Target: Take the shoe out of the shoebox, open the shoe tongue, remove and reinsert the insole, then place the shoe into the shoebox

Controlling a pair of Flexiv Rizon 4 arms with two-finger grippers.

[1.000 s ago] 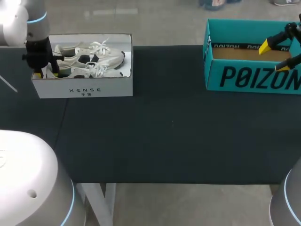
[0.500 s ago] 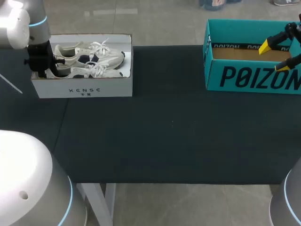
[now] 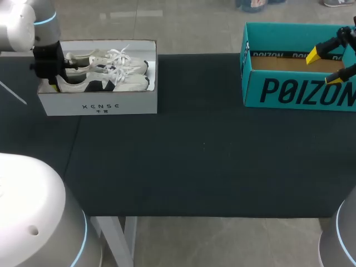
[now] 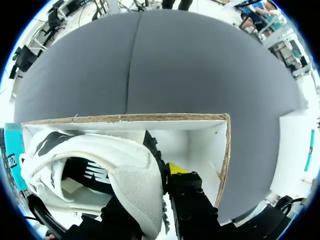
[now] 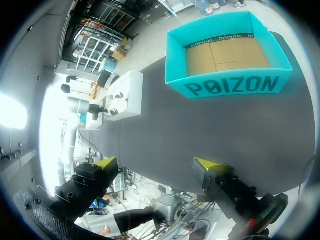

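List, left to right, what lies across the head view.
left gripper, shut on the heel of a shoe inside the white shoebox → bare table → teal box → right gripper, open over the box's right part.

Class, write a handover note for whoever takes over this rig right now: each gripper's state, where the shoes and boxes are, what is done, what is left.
Left gripper: shut on the heel of the near shoe, inside the white shoebox.
Right gripper: open, empty, up by the teal box.
Second shoe: lying in the white shoebox, behind the gripped one.
Done: shoe grasped, not yet out of the box.
Left: lift it out, open the tongue, remove and reinsert the insole, put the shoe back in a shoebox.
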